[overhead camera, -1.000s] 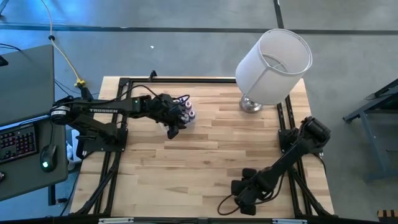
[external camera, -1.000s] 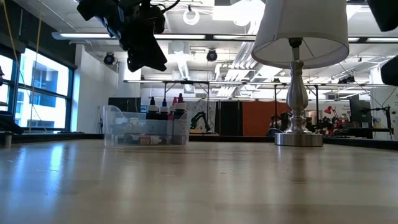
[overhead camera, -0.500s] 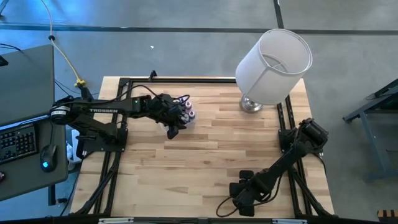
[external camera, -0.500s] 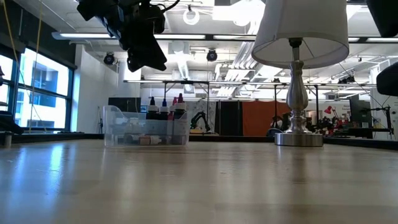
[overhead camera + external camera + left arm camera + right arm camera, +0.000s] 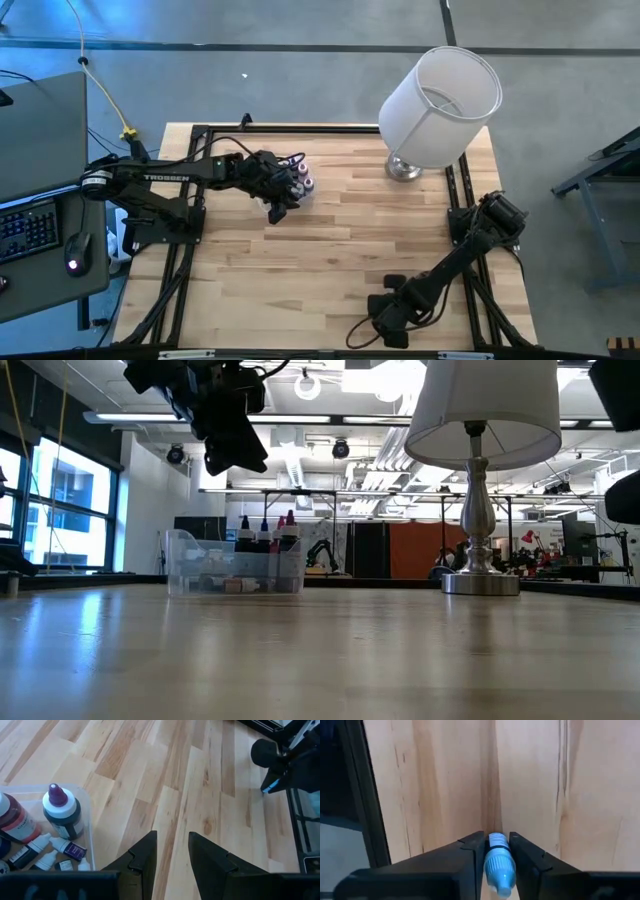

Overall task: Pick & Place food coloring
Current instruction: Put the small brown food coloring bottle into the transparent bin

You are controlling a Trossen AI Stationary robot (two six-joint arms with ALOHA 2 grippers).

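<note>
Right now the right gripper (image 5: 492, 852) is clamped on a small blue-capped food coloring bottle (image 5: 498, 860), the bottle pinched between both fingers, cap end pointing toward the camera, bare wood planks of the table (image 5: 585, 795) behind it. In the high view the right gripper (image 5: 385, 312) sits at the lower centre of the frame, near the table's front edge, well apart from everything else.

The left gripper (image 5: 172, 857) hangs above the clear tub (image 5: 85, 807), fingers slightly apart with nothing between them. It shows in the upper left of the low view (image 5: 235, 450), raised over the tub (image 5: 235, 565). In the high view it is left of centre in the upper half (image 5: 280, 200), right over the tub.

The rest of the food coloring is in the tub: a purple-topped bottle (image 5: 62, 812), a red-liquid bottle (image 5: 15, 822) at the left edge, and small whitish dropper bottles (image 5: 52, 845) lying beneath them. In the low view, dark, pink and purple tops (image 5: 268, 530) stick up above the tub rim.

A lamp (image 5: 435, 100) with a white shade stands in the upper right of the high view, away from both arms.

Step, as I judge it: the pick is just being made and the blue bottle is still down at the table in the right gripper. The next move likely calls for lifting it and carrying it to a drop spot, probably the tub across the table, then opening the fingers. The left arm over the tub may be in the way and would need to clear.
</note>
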